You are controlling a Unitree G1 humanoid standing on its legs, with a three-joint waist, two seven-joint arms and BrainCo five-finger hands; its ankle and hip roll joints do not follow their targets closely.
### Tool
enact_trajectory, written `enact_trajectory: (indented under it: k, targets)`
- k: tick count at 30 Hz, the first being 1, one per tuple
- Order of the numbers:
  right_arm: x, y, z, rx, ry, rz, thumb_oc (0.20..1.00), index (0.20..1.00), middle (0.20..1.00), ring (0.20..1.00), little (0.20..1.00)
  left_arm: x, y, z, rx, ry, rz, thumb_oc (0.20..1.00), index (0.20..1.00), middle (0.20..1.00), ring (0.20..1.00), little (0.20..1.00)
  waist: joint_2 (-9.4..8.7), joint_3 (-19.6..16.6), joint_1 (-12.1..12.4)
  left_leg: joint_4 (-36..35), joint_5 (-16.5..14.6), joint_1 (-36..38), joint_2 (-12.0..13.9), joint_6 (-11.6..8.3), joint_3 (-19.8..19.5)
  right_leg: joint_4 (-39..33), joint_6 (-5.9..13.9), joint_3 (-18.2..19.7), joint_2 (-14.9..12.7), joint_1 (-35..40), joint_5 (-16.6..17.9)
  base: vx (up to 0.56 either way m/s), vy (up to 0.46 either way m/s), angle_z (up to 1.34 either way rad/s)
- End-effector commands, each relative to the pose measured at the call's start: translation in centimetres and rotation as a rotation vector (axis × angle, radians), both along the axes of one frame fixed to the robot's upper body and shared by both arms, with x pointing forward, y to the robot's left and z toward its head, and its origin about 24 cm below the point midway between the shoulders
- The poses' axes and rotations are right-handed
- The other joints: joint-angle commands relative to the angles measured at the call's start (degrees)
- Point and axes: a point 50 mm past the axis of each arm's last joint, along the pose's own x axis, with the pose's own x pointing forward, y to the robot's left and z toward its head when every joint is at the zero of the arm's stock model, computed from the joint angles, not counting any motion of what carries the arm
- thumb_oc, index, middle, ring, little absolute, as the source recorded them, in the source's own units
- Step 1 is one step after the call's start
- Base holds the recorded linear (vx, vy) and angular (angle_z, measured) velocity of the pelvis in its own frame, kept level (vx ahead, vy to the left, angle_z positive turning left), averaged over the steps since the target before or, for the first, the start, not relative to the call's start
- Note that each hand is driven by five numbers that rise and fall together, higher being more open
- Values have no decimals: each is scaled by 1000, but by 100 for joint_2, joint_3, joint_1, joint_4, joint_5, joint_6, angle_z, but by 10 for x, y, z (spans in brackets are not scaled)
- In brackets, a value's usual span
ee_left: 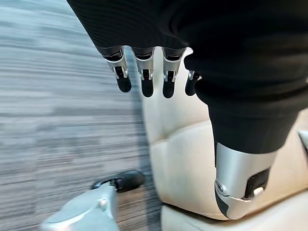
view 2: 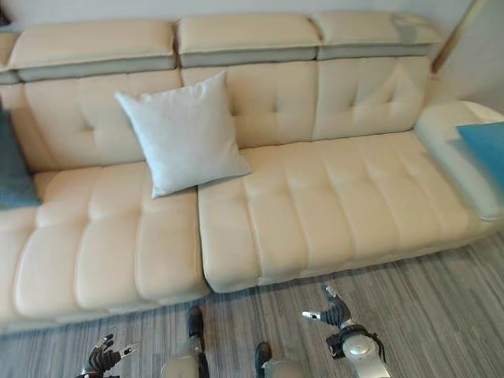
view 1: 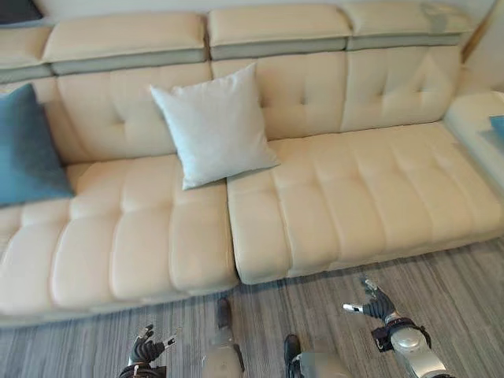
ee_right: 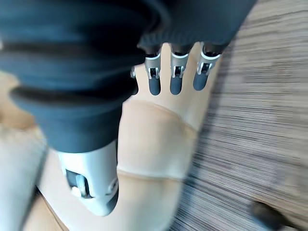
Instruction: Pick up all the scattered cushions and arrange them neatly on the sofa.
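A pale grey cushion (view 1: 214, 124) leans against the backrest of the cream sofa (view 1: 354, 197), near the middle seam of the seat; a blue cushion (view 1: 27, 148) stands at the sofa's left end, and another blue cushion (view 2: 484, 150) lies on the right end section; both hands hang low over the grey striped floor (view 1: 465, 291) in front of the sofa's front edge, well apart from every cushion; the left hand (view 1: 144, 348) and the right hand (view 1: 376, 302) have relaxed, spread fingers and hold nothing.

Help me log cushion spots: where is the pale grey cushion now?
In the left eye view, the pale grey cushion leans against the sofa backrest, left of centre, right of the blue cushion.
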Motion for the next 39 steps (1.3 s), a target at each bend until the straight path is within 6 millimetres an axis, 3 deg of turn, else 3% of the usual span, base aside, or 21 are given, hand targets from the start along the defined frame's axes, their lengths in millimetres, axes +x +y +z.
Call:
enact_trajectory:
  k: [1, 3, 7, 15, 21, 22, 23, 24, 26, 27, 30, 32, 34, 36, 37, 38, 39]
  targets:
    - [25, -11, 27, -31, -144, -18, 1000, 1000, 1000, 1000, 1000, 38, 10, 27, 53, -157, -67, 1000, 1000, 1000, 1000, 1000, -323, -18, -296, 923, -394, 243, -583, 158, -187, -854, 871, 433, -295, 345, 374, -167, 29, 32]
    - [16, -17, 26, -6, -139, -63, 1000, 1000, 1000, 1000, 1000, 53, 1, 37, 43, -221, -133, 1000, 1000, 1000, 1000, 1000, -291, -77, -391, 861, -896, 721, -817, 162, -634, -1010, 918, 591, -276, 289, 514, -101, 87, 9]
    - [3, -21, 16, 23, -104, -124, 1000, 1000, 1000, 1000, 1000, 55, -8, 41, 36, -239, -190, 1000, 1000, 1000, 1000, 1000, -148, -290, -476, 283, -771, 1048, -765, 232, -608, -1097, 963, 528, -237, 259, 559, 19, 75, -17]
    - [-9, -22, 7, 60, -65, -192, 1000, 1000, 1000, 1000, 1000, 57, -7, 46, 68, -232, -253, 1000, 1000, 1000, 1000, 1000, -137, -398, -431, -78, -768, 1320, -902, 384, -608, -1112, 1055, 685, -253, 231, 712, -20, 90, -14]
    - [-4, -18, 8, 121, -91, -243, 1000, 1000, 1000, 1000, 1000, 60, -4, 48, 80, -228, -264, 1000, 1000, 1000, 1000, 1000, -189, -342, -458, -3, -902, 1445, -862, 520, 4, -921, 1212, 966, -202, -34, 889, -25, 54, -67]
    - [0, -16, 10, 137, -109, -255, 1000, 1000, 1000, 1000, 1000, 64, -6, 50, 77, -240, -271, 1000, 1000, 1000, 1000, 1000, -203, -300, -437, 30, -940, 1496, -761, 540, 356, -828, 1248, 713, -266, -137, 920, -43, -1, -93]
    - [0, -16, 10, 137, -109, -255, 1000, 1000, 1000, 1000, 1000, 64, -6, 50, 77, -240, -271, 1000, 1000, 1000, 1000, 1000, -203, -304, -436, 29, -939, 1492, -762, 540, 358, -828, 1247, 715, -266, -142, 921, -64, -48, -182]
    - [3, -12, 12, 159, -126, -262, 1000, 1000, 1000, 1000, 1000, 68, -9, 54, 63, -266, -286, 1000, 1000, 1000, 1000, 1000, -151, -243, -352, -4, -940, 1623, -575, 510, 778, -577, 1193, -296, -580, -236, 835, 32, -49, -212]
    - [6, -7, 12, 172, -135, -254, 1000, 1000, 1000, 1000, 1000, 67, -10, 53, 57, -263, -288, 1000, 1000, 1000, 1000, 1000, -62, -290, -279, -83, -1003, 1796, -396, 416, 1085, -556, 1203, -1189, -855, -50, 623, 61, -92, -182]
    - [6, -5, 13, 175, -137, -249, 1000, 1000, 1000, 1000, 1000, 66, -12, 52, 54, -254, -299, 1000, 1000, 1000, 1000, 1000, -77, -329, -297, -70, -1012, 1861, -360, 408, 1244, -641, 1201, -1334, -906, 26, 646, 70, -121, -170]
    - [3, -6, 12, 176, -132, -257, 1000, 1000, 1000, 1000, 1000, 63, -18, 47, 34, -231, -326, 1000, 1000, 1000, 1000, 1000, -86, -420, -363, 5, -1094, 2028, -320, 395, 1483, -662, 1191, -1217, -881, 36, 640, 168, -144, -139]
    - [-2, -5, 11, 188, -137, -269, 1000, 1000, 1000, 1000, 1000, 63, -31, 40, 13, -205, -375, 1000, 1000, 1000, 1000, 1000, -45, -431, -565, 582, -1317, 2106, -163, 330, 1543, -742, 1070, -786, -685, 148, 508, 249, -258, -97]
    - [-1, -7, 15, 164, -150, -252, 1000, 1000, 1000, 1000, 1000, 67, -39, 40, 7, -210, -407, 1000, 1000, 1000, 1000, 1000, -39, -375, -650, 1472, -1149, 1991, 136, 232, 1574, -800, 925, -598, -541, 323, 430, 215, -282, -77]
    - [2, -11, 21, 134, -173, -231, 1000, 1000, 1000, 1000, 1000, 69, -45, 40, -9, -220, -409, 1000, 1000, 1000, 1000, 1000, -20, -281, -619, 2517, -906, 1737, 442, 173, 1318, -874, 747, -412, -323, 524, 343, 246, -280, -44]
    - [5, -12, 24, 124, -180, -221, 1000, 1000, 1000, 1000, 1000, 69, -48, 39, -15, -226, -405, 1000, 1000, 1000, 1000, 1000, -27, -232, -567, 2782, -842, 1538, 295, 210, 1048, -889, 685, -270, -251, 591, 298, 164, -141, -49]
    - [5, -12, 24, 123, -180, -221, 1000, 1000, 1000, 1000, 1000, 70, -48, 39, -15, -227, -405, 1000, 1000, 1000, 1000, 1000, -15, -229, -569, 2816, -857, 1519, 312, 204, 1037, -884, 680, -274, -240, 588, 291, 182, -95, -89]
    - [7, -13, 26, 114, -180, -203, 1000, 1000, 1000, 1000, 1000, 71, -53, 39, -24, -232, -418, 1000, 1000, 1000, 1000, 1000, -96, -195, -463, 2793, -911, 979, -209, 413, 606, -941, 654, -9, -246, 673, 330, 196, -48, -101]
